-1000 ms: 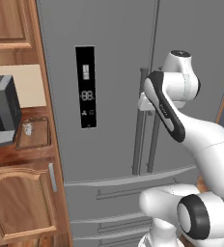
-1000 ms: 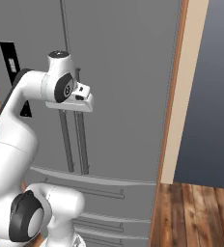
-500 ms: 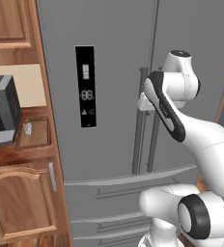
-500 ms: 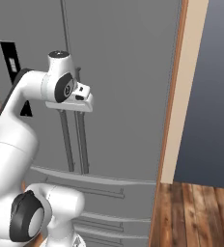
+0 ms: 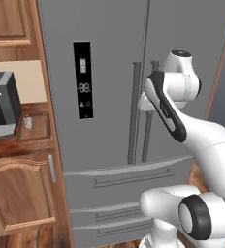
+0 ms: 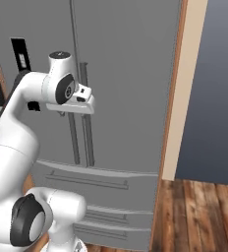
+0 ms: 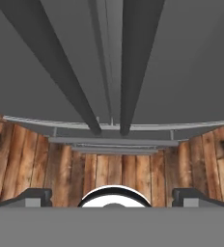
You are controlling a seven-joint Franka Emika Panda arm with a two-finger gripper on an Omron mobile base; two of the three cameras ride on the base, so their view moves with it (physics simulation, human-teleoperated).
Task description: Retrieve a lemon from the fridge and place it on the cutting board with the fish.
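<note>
The gripper (image 7: pixel 112 195), jaws spread wide and empty, faces the closed fridge (image 5: pixel 109 58), its two door handles (image 7: pixel 133 62) just ahead. Off to its left, the cutting board (image 5: pixel 34 128) holds the fish (image 5: pixel 28 123). Closing off-centre could miss the handle or catch both.

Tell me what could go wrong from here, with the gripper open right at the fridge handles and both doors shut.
1. The two bar handles stand close together; the open gripper could close on the wrong one, or catch both.
2. The fridge doors are shut, and the arm's hand is close to them; a swinging door might hit the arm or base.
3. The cutting board with the fish sits near the fridge's left door, which could sweep toward it.
</note>
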